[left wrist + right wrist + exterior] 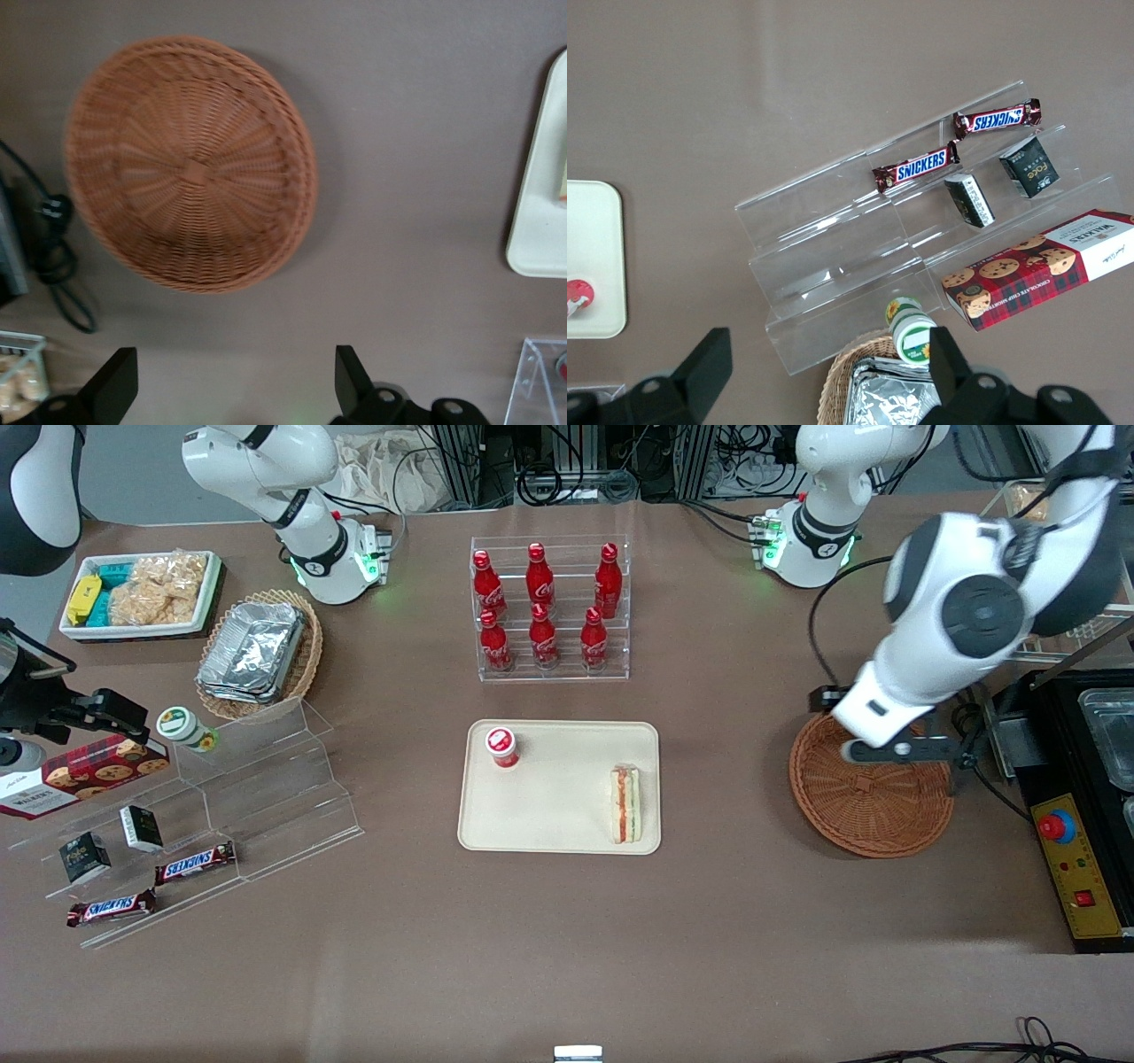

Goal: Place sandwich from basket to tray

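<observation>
The sandwich, a pale wedge with red and green filling, lies on the beige tray, near the tray's edge that faces the working arm. The round reddish-brown basket stands empty toward the working arm's end of the table. It also shows empty in the left wrist view, along with a corner of the tray. My left gripper hangs above the part of the basket rim farthest from the front camera. In the wrist view the gripper is open and empty, over bare table beside the basket.
A small red-capped bottle stands on the tray. A rack of cola bottles is farther from the camera than the tray. A control box with a red button and cables lie beside the basket. Stepped acrylic shelves stand toward the parked arm's end.
</observation>
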Robot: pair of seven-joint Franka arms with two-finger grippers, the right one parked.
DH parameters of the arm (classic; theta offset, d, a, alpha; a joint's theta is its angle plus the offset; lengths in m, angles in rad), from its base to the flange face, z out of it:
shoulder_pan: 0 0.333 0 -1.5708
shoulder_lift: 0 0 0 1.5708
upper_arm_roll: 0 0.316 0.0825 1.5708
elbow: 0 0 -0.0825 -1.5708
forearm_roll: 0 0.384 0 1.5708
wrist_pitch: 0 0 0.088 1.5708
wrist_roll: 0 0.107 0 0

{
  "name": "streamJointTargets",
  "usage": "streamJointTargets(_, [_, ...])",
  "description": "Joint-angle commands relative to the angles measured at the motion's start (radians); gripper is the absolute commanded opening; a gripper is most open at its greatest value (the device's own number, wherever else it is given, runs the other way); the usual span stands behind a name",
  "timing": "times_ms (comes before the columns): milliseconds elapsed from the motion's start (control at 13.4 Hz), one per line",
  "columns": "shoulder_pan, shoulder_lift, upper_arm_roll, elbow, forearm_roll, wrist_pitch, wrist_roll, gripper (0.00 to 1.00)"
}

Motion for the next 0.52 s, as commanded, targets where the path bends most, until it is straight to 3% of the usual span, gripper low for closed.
streamJointTargets(0, [0.029, 0.030, -0.011, 0.097, -0.028, -0.061, 0.046, 1.00])
streamJointTargets(448, [0.040, 0.036, -0.011, 0.121, -0.031, -0.063, 0.043, 1.00])
